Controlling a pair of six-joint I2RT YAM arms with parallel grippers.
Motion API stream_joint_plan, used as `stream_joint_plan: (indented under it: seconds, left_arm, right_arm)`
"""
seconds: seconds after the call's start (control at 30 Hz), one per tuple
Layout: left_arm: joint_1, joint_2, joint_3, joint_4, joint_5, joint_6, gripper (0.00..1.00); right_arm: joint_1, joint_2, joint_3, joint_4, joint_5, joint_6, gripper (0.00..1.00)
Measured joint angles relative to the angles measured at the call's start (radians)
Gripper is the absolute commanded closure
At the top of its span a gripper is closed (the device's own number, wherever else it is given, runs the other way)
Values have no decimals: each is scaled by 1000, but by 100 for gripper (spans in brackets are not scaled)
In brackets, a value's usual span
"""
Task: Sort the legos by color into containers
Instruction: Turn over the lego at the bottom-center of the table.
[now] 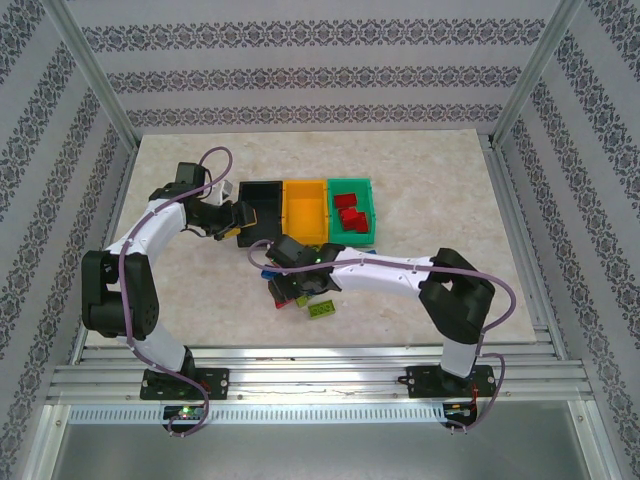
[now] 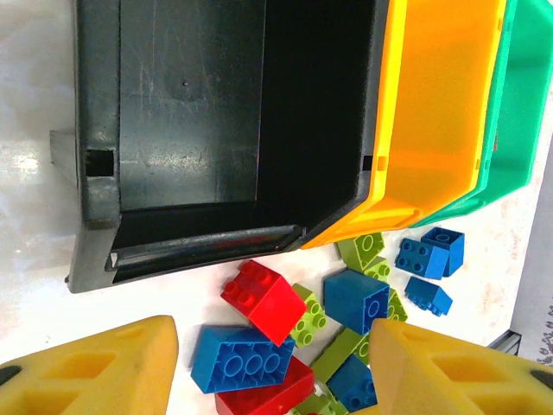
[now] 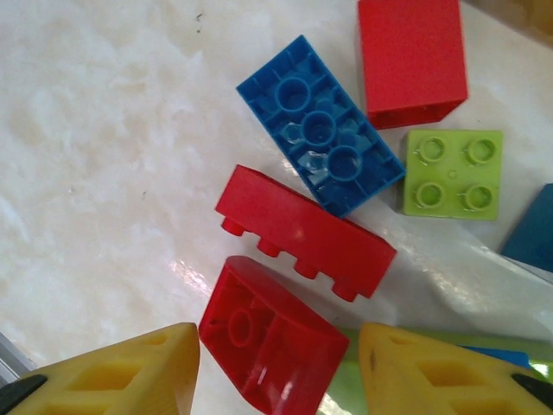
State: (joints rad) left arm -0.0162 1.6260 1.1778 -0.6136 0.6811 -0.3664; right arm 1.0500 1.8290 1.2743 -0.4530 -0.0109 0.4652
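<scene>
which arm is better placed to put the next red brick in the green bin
Right. The right gripper is down over the pile with a red brick between its fingers; the left gripper hovers by the black bin, off the pile.

Three bins stand in a row on the desk [image 1: 440, 200], walls touching. The middle bin adjoins the left bin on one side and the right bin [image 1: 352, 238] on the other. Several bricks [image 1: 350, 215] lie inside the right bin. In front of the middle bin, loose bricks [image 1: 321, 309] lie heaped on the desk.
</scene>
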Motion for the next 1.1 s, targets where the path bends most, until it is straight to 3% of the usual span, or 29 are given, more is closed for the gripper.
stream_joint_plan:
  seconds: [0.33, 0.9, 1.1]
  left_arm:
    - [8, 0, 0, 0, 0, 0, 40]
    - [63, -11, -5, 24, 34, -8, 40]
    - [64, -13, -7, 26, 43, -11, 40]
  right_arm:
    - [53, 63, 55, -84, 41, -27, 42]
    - [107, 195, 207, -164, 85, -106, 40]
    - [111, 200, 212, -172, 85, -118, 34]
